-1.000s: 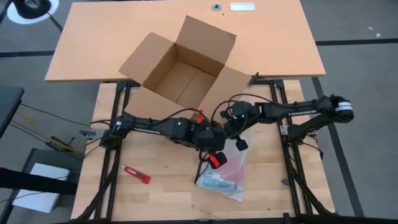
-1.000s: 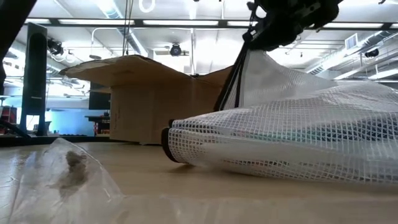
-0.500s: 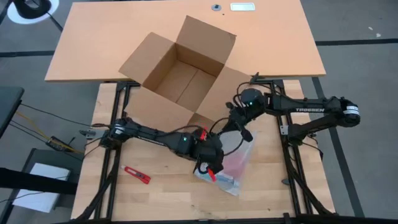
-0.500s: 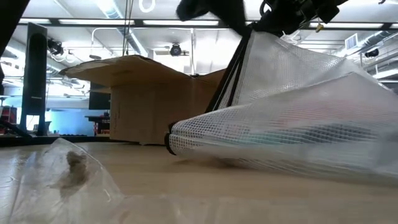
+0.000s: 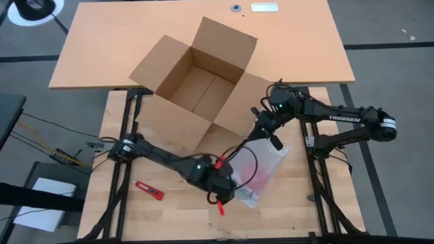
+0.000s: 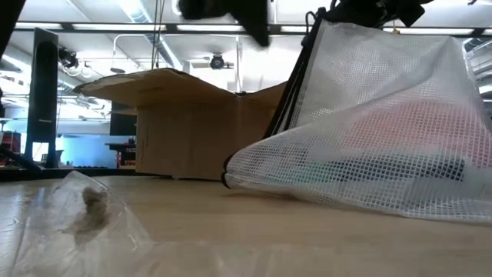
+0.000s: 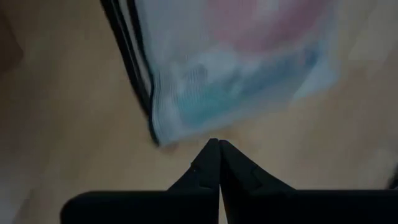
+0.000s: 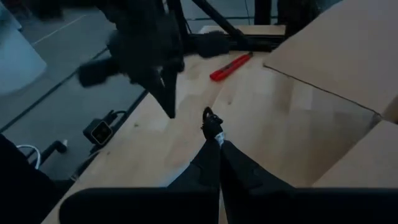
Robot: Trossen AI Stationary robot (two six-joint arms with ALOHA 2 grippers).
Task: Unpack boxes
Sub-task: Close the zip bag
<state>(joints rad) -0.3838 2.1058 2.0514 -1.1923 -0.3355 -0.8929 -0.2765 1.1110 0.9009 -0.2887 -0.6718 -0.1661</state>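
Carton (image 5: 196,85) sits open across two wooden tables (image 5: 163,217).

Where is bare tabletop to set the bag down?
Free: the wooden table left of the mesh bag, apart from the red tool, and its right edge. Crowded: centre, where the left gripper, right gripper and carton meet.

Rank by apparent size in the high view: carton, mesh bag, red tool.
1. Carton, largest by far.
2. Mesh bag, partly hidden by the arms.
3. Red tool, smallest.
All sit at table level, so the order is safe.
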